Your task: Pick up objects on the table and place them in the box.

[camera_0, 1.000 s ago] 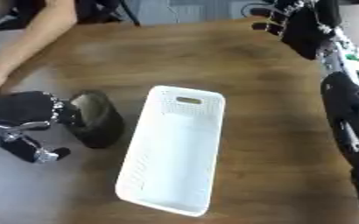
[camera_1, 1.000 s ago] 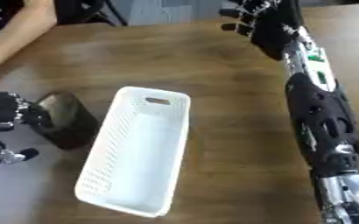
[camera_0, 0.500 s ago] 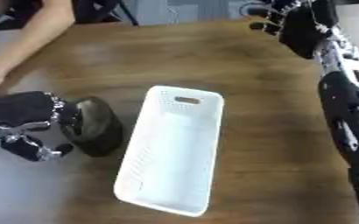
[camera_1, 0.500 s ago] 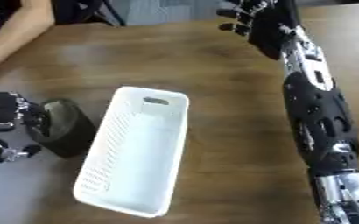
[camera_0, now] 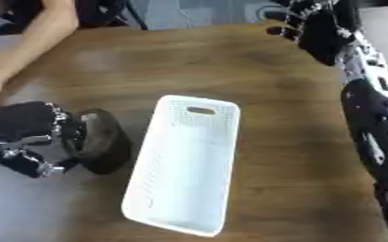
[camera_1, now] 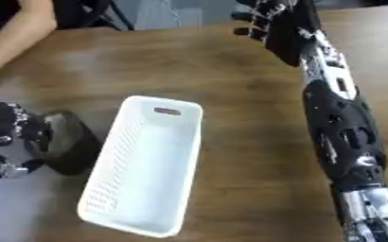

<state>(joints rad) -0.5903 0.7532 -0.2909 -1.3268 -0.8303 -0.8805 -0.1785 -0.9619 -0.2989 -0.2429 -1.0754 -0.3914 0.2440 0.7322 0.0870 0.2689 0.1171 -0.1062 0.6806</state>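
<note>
A: Where's the thing to pick up?

B: Dark round thing, just left of the white box, near the box's middle. It sits on the table, standing upright.

A: What is it?

B: Can't tell. Looks like a short dark can or cup w/ a round rim. That's all I can make out.

A: Who has it?

B: The left hand is on its left side, fingers curled round it. I think it's grabbing it.

A: Heavy?

B: I'd guess light and hard, not squishy. Round sides could be a bit slippy, so it might roll or twist. Best to hold it across the round body, thumb one side, fingers the other, and keep it that way till it's over the box.

A: And the box?

B: Thin white plastic w/ little holes and a slot handle at the far end. Prob. light, so a bump could push it. Nothing in it yet.

A: The other hand?

B: Right hand is up past the far end of the box, off to its right, fingers open, holding nothing.

A: Anything hidden?

B: Left side of the dark thing is behind the left hand, so I can't see how the fingers sit there. A person's bare arm lies far left of the box, cut off by the edge, not touching anything
</note>
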